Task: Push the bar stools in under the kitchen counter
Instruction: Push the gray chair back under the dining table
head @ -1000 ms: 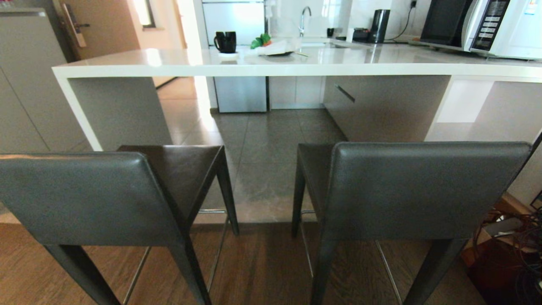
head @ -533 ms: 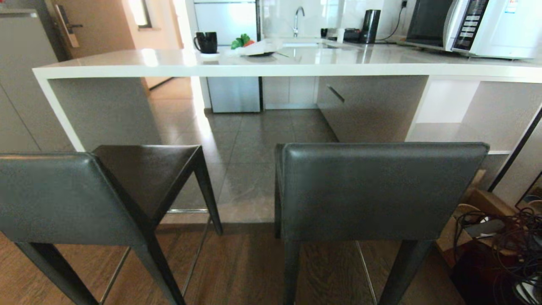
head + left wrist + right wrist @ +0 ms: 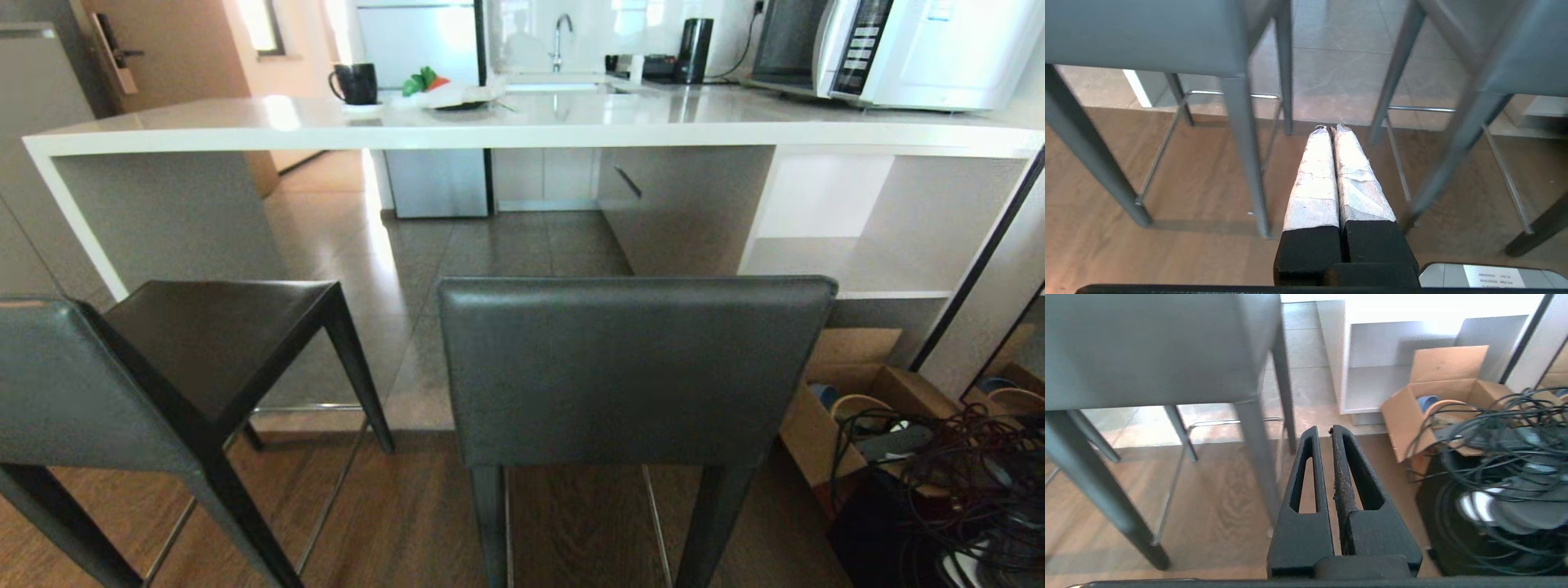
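stools: both bar stools (image 3: 629,367) short of the worktop (image 3: 522,135), not under | left gripper (image 3: 1331,130) jaws pressed together, right gripper (image 3: 1323,430) same, empty, low behind the stools | risk: off-centre push on backrest twists or tips stool; cable tangle (image 3: 955,474) beside right stool may snag

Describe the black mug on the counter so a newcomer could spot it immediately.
Start at the long white kitchen counter spanning the head view behind the two bar stools. Follow its top toward its left far edge: the black mug stands on a small white saucer, left of a plate with green and red food. It is the only dark handled cup there.
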{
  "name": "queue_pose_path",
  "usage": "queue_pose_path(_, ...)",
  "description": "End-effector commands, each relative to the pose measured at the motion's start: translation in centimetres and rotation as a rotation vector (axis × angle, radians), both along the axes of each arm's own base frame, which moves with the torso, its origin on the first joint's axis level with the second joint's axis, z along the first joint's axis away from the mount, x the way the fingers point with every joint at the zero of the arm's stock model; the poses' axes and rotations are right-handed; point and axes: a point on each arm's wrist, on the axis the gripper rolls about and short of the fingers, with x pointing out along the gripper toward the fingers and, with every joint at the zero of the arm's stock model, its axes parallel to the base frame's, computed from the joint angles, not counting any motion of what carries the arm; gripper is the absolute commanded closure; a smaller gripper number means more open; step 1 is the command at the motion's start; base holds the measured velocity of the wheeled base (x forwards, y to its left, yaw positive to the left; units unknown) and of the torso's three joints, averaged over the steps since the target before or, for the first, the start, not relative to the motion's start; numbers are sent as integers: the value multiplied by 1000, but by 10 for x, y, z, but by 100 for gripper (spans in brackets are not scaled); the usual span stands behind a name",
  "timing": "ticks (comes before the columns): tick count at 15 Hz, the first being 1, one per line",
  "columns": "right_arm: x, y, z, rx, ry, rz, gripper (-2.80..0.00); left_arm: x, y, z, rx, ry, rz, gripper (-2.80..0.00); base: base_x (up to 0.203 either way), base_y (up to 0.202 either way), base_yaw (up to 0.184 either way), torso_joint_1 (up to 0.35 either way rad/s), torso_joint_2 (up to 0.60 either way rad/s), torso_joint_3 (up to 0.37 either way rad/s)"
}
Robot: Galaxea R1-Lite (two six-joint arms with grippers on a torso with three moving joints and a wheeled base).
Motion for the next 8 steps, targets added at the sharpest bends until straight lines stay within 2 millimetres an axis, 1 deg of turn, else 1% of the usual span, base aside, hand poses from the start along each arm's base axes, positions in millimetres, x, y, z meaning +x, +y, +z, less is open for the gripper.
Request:
queue_pose_path(1, 0, 0, 0, 0, 0, 0, 0, 0, 0, 0, 0, 2, 0, 0, 0, -192, 4, -2, 3, 2)
queue_pose_path(4, 0, 0, 0, 0, 2, 0, 0, 0, 0, 0, 0, 2, 1, 0, 0, -188, 2, 5, 2, 3)
queue_pose_path(5, 0, 0, 0, 0, 0, 0, 0, 0, 0, 0, 0, 2, 1, 0, 0, -121, 1, 3, 7, 2)
queue_pose_path(6, 0, 0, 0, 0, 1, 0, 0, 0, 0, 0, 0, 2, 1, 0, 0, -51, -1, 3, 2, -2)
queue_pose_path(8, 0, 0, 0, 0, 2, 0, 0, 0, 0, 0, 0, 2, 0, 0, 0, 0, 0, 0, 0, 0)
